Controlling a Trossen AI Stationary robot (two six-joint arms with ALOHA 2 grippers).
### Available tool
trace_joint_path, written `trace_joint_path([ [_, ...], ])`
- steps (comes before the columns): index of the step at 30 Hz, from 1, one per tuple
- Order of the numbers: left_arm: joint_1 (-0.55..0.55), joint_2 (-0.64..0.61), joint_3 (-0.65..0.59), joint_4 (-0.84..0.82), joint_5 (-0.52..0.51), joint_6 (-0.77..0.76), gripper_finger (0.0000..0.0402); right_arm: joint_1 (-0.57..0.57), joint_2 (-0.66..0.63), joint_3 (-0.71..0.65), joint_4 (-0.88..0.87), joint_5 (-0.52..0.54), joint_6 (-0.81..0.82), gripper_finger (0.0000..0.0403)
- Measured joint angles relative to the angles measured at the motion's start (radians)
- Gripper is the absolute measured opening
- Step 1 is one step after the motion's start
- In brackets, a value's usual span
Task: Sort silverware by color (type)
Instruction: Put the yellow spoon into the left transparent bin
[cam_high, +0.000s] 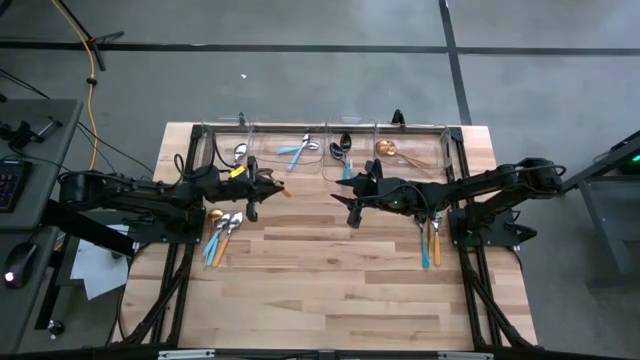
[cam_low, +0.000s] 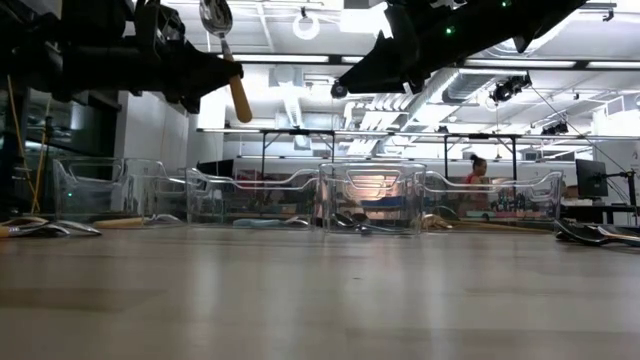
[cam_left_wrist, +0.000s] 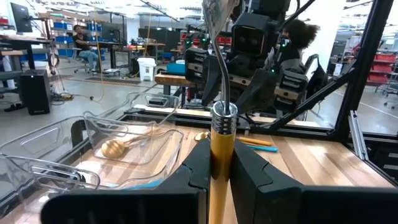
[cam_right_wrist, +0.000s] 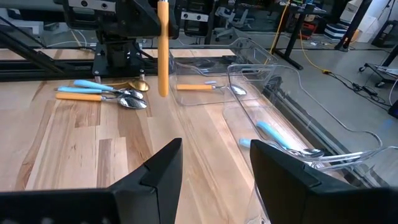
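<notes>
Clamping an orange-handled spoon (cam_left_wrist: 221, 155) upright above the table, left claw (cam_left_wrist: 221, 168) closed on its handle, right claw (cam_right_wrist: 214, 165) partly open, empty.

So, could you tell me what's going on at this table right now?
The robot is sorting silverware into a row of clear bins along the table's far edge. The left gripper is shut on an orange-handled spoon, held above the table near the bins. The right gripper hovers open and empty facing it. Some pieces already lie in the bins; loose pieces remain on the wood under both arms.
</notes>
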Motion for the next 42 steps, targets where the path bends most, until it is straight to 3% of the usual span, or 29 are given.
trace_joint_path([
  [42,0.0,0.0,0.0,-0.002,-0.023,0.018,0.0017,0.0,0.0,0.0,0.0,0.0,0.0,0.0172],
])
